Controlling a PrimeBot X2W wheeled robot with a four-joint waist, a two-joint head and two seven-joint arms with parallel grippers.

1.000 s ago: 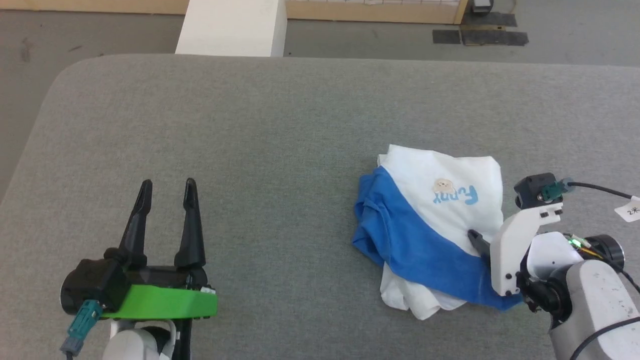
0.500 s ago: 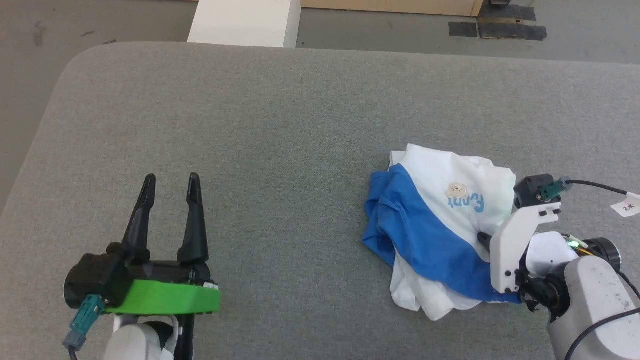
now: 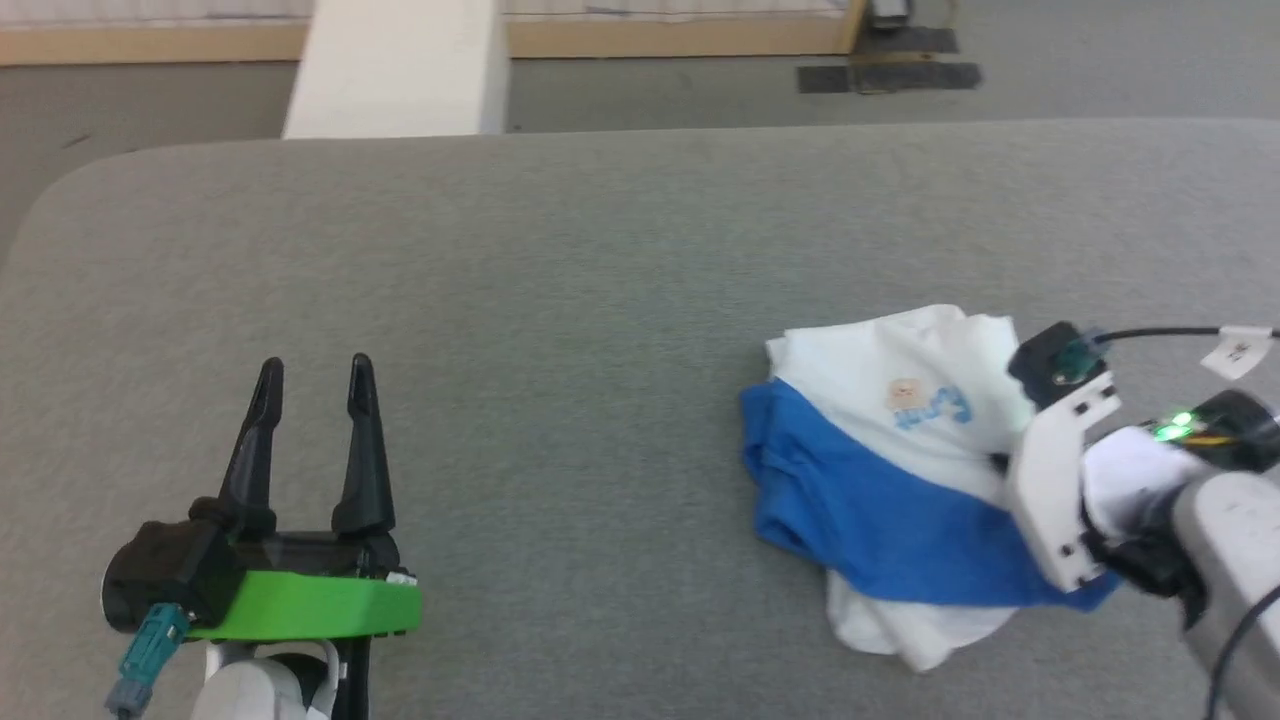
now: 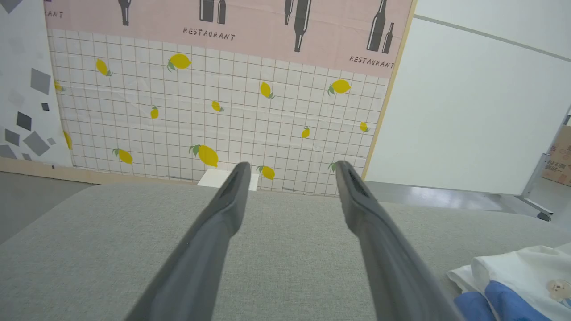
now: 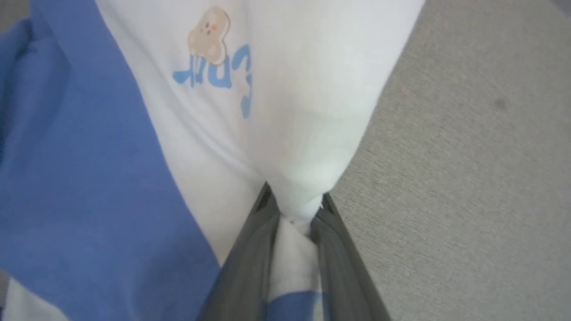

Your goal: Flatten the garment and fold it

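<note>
- Right wrist view: the right gripper (image 5: 294, 206) is seen clamped on a bunched fold of the garment (image 5: 312, 98). White cloth is pinched between the two dark fingers (image 5: 245, 267), and a little blue shows lower down between them.
- From the pinch, the white body is drawn taut away from the jaws in a cone. The blue printed letters and a small beige figure lie beyond the tips, and the blue sleeve is spread to one side of them.
- In the head view the right forearm (image 3: 1220, 520) is angled in from the lower right over the shirt's near edge. The fingertips are covered by a white bracket (image 3: 1050, 500), so the pinched part can only be judged as probably raised off the grey surface (image 3: 600, 300).
- The rest of the garment is left crumpled on that surface beyond the right jaws, well apart from the left gripper (image 3: 315, 368).
- The left jaws are held wide apart with nothing between them, over bare grey fabric, with the fingers pointed toward the far edge.
- In the left wrist view a corner of the shirt is cut off by the frame edge beside the open fingers, and a lemon-patterned wall (image 4: 200, 111) is seen beyond the tips.
</note>
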